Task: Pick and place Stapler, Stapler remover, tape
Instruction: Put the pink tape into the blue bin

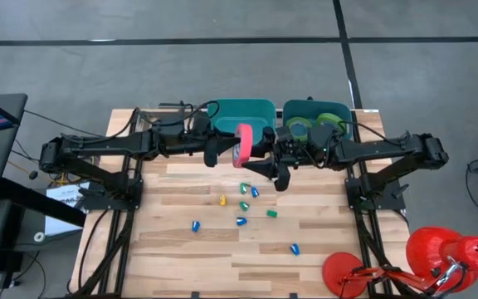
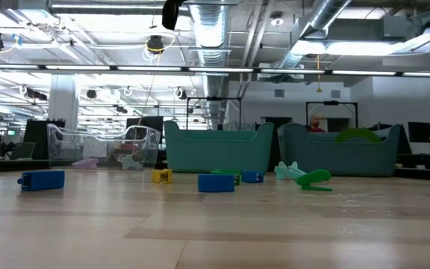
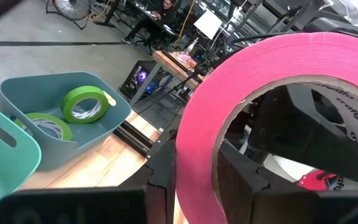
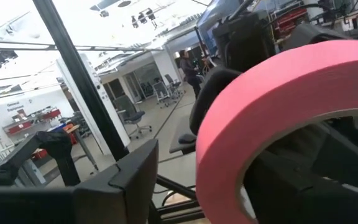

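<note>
Pink tape [image 3: 197,130] core [image 3: 344,118] reads "craftzilla", partly hidden.

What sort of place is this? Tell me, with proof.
Likely a robotics lab or workshop: bare ceiling ducts, workbenches with gear behind, and two robot arms passing pink tape over a wooden table.

The whole surface [image 1: 222,249] is seen straight down from overhead, while a level view is taken from surface height toward the two bins. Both wrist cameras are pressed close against the pink tape roll [image 3: 229,112], shared from opposite sides.
</note>
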{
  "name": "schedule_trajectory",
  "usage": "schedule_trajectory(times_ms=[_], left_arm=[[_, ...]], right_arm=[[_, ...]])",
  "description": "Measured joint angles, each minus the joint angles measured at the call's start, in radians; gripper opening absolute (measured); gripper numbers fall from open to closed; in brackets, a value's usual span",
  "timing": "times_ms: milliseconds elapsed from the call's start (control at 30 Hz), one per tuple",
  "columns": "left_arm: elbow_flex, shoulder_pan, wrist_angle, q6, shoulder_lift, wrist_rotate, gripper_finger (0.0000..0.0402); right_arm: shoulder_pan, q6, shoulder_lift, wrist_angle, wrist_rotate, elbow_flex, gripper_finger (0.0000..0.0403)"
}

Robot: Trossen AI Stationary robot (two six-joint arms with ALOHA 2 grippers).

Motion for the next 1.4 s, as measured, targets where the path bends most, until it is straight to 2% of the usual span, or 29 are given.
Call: schedule_trajectory(times_ms=[533, 900, 1000, 1267, 1400], left_arm=[[0.001, 0.000, 0.001, 0.004, 0.000, 0.003, 0.0077], [0.001, -0.001, -0.001, 0.004, 0.000, 0.003, 0.0082], [0.001, -0.007, -0.001, 0.019, 0.000, 0.008, 0.0102], [0.001, -0.013, 0.000, 0.022, 0.000, 0.014, 0.0200], [0.001, -0.013, 0.001, 0.022, 0.000, 0.056, 0.0239]], right_arm=[[-0.001, -0.002, 0.008, -0.003, 0.000, 0.000, 0.0097], [0.000, -0.001, 0.008, -0.010, 0.000, 0.000, 0.0086], [0.001, -0.003, 0.008, -0.010, -0.003, 0.000, 0.0086], [0.000, -0.003, 0.008, -0.011, -0.003, 0.000, 0.0083], [0.000, -0.003, 0.008, -0.011, -0.003, 0.000, 0.0083]])
